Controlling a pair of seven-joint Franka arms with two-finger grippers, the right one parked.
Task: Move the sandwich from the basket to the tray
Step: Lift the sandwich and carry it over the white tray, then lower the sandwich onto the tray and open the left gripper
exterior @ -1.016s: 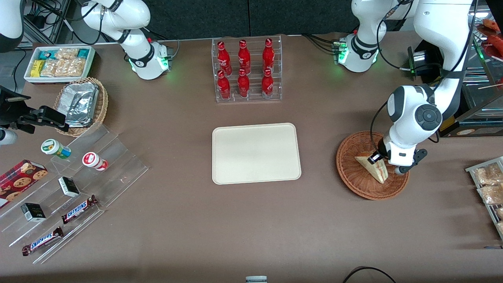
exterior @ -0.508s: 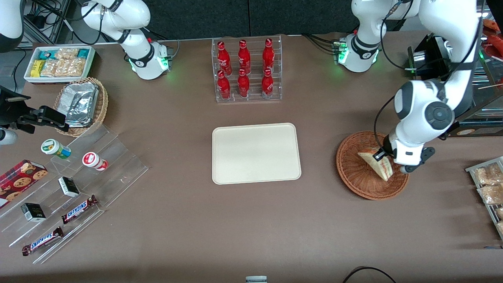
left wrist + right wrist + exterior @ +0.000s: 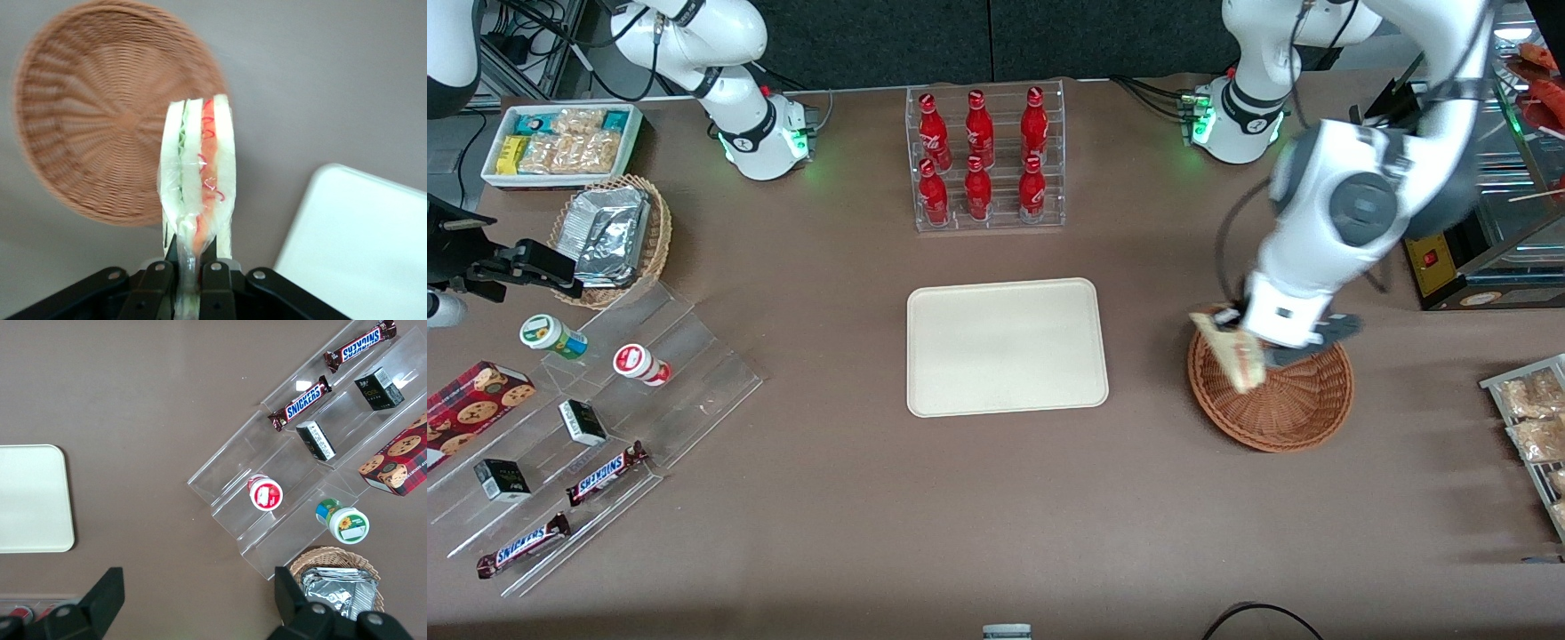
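One sandwich (image 3: 198, 175) hangs pinched in the gripper (image 3: 189, 275) above the basket (image 3: 1294, 411).

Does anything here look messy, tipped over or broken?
Nothing stands out. The hand grips the wrapped sandwich intact above the wicker basket; the tray sits flat, with nothing spilled.

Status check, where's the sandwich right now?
Claw shut on sandwich, lifted above basket rim. Tray bare, nothing between.

Looked like a robot lab dressed up as a snack shop: cola bottles (image 3: 978, 160) racked in acrylic, Snickers bars (image 3: 605, 472) on display steps (image 3: 694, 356).
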